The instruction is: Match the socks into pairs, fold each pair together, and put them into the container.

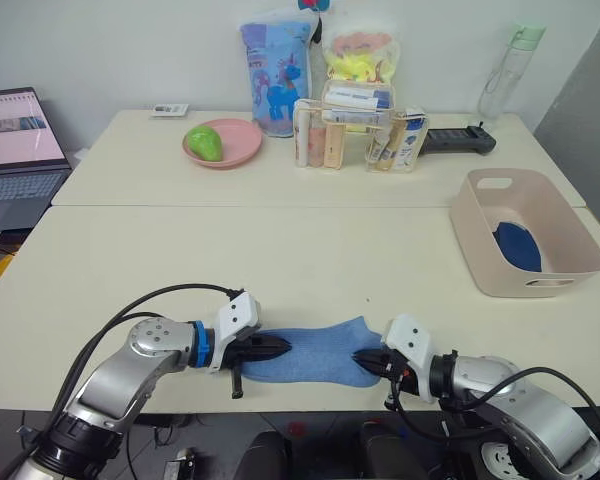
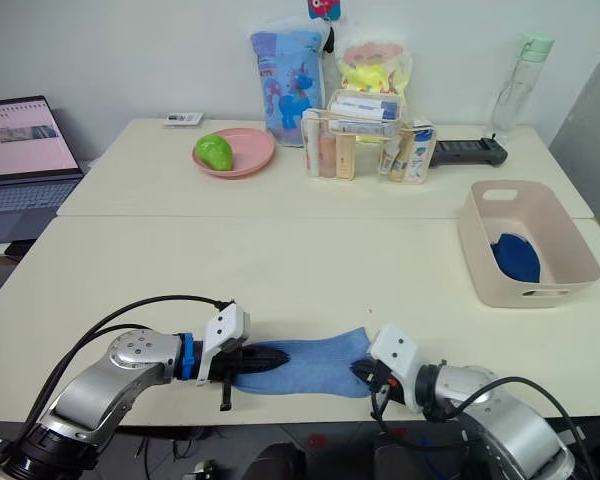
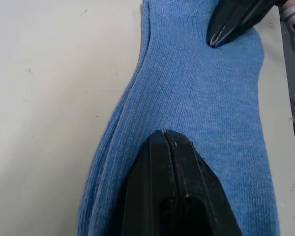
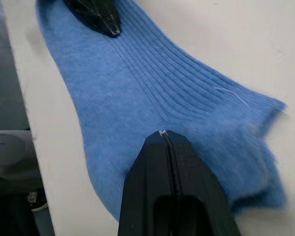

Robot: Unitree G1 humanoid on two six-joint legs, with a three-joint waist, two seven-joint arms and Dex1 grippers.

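Observation:
A pair of light blue socks (image 1: 315, 352) lies flat near the table's front edge, one stacked on the other, their layered edges (image 3: 132, 98) showing in the left wrist view. My left gripper (image 1: 285, 345) is shut, its tips resting on the socks' left end. My right gripper (image 1: 358, 356) is also shut, with its tips on the right end (image 4: 162, 132). No fabric shows between either pair of fingers. The pale pink-beige container (image 1: 480, 225) stands at the right with a dark navy sock bundle (image 1: 518, 245) inside.
At the back stand a pink plate (image 1: 242, 135) with a green fruit (image 1: 204, 142), a clear organiser of bottles (image 1: 355, 135), two printed bags (image 1: 275, 70), a water bottle (image 1: 508, 70) and a black device (image 1: 458, 140). A laptop (image 1: 15, 160) sits off the table's left side.

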